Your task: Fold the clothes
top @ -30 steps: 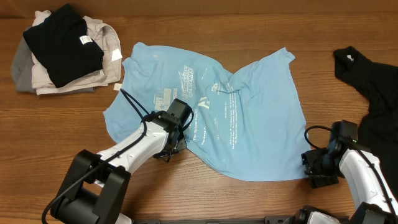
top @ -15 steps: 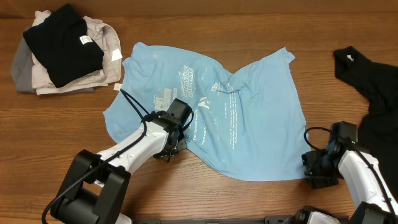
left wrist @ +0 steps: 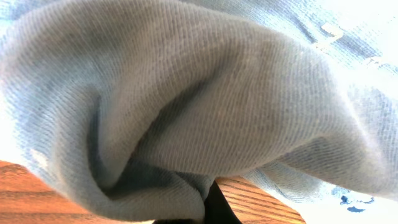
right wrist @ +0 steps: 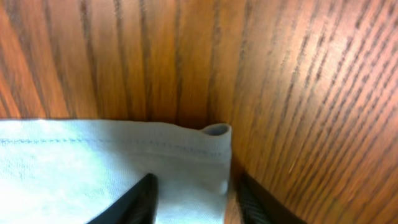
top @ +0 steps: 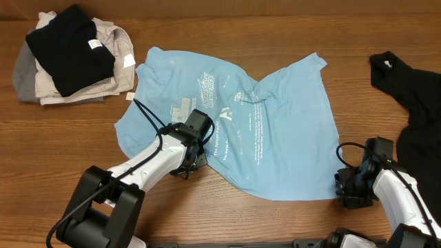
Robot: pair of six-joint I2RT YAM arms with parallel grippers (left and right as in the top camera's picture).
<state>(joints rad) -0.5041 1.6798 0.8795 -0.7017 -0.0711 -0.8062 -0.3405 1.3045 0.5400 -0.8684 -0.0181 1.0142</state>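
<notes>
The light blue T-shirt (top: 269, 131) lies rumpled and spread across the middle of the table, white lettering up. My left gripper (top: 191, 162) is at its lower left hem. In the left wrist view bunched blue cloth (left wrist: 186, 106) fills the frame and a dark fingertip (left wrist: 216, 208) is pressed against it, so the gripper looks shut on the shirt. My right gripper (top: 346, 189) is at the shirt's lower right corner. Its fingers (right wrist: 199, 202) are open and straddle the corner hem (right wrist: 186, 146) on the table. A black shirt (top: 413, 103) lies at the right edge.
A stack of folded garments, black on beige and grey (top: 69, 55), sits at the far left back. Bare wooden table (top: 289, 220) runs along the front. Each arm's black cable loops close beside it.
My right gripper has closed a little at the shirt's corner. The left arm and the shirt have not visibly moved.
</notes>
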